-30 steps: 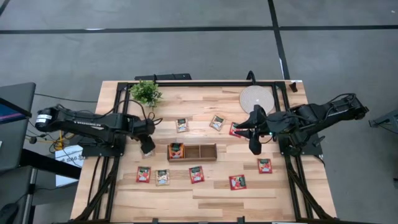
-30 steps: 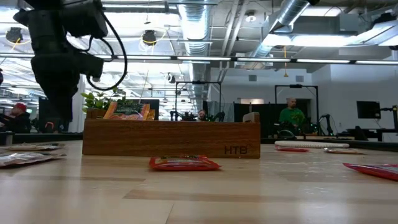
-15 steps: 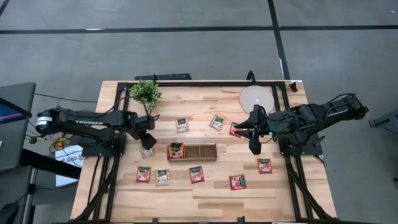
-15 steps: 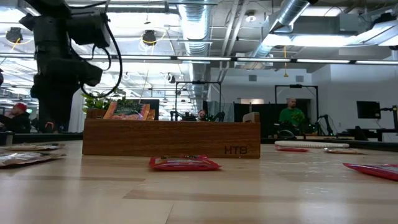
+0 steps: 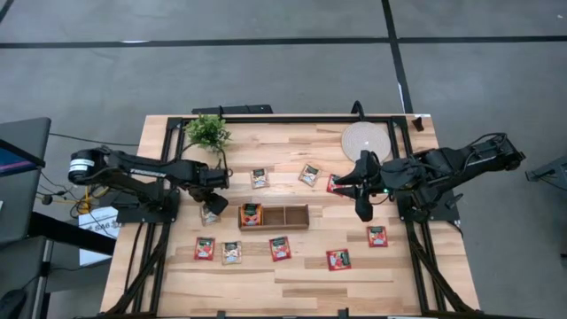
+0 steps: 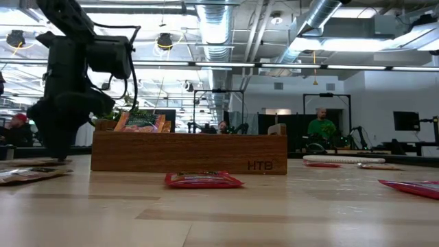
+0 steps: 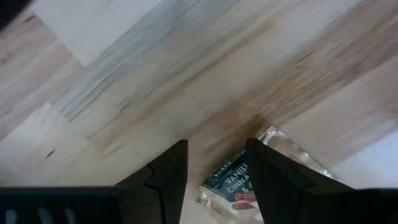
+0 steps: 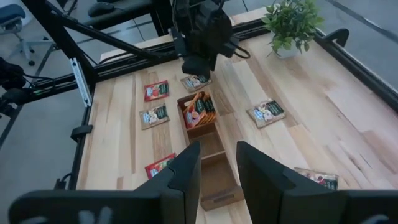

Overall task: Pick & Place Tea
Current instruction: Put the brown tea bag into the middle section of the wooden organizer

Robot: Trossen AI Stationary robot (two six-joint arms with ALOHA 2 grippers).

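Note:
Several small tea sachets lie flat on the wooden table, among them red ones [image 5: 280, 248] [image 5: 338, 259] and pale ones [image 5: 259, 178]. Several sachets stand in the left compartment of the long wooden tray [image 5: 283, 216]. My left gripper [image 7: 214, 180] points straight down, open, just left of the tray, low over a pale sachet [image 7: 239, 186] whose corner shows between its fingers. My right gripper [image 8: 217, 171] hangs open and empty, high above the table right of the tray. My left gripper comes at the pale sachet's corner [image 7: 231, 177] from above, one finger on either side of it. The sachet lies flat on the table. Whether the fingers touch it, I cannot tell.
A small potted plant [image 5: 208, 133] stands at the far left and a pale round disc [image 5: 366, 140] at the far right. Black frame rails [image 5: 168, 142] run along the table's edges. In the low view, people show in the room beyond.
My left gripper has come down toward the pale sachet left of the tray and has rolled about its own pointing line on the way. Its fingers stand as wide apart as before.

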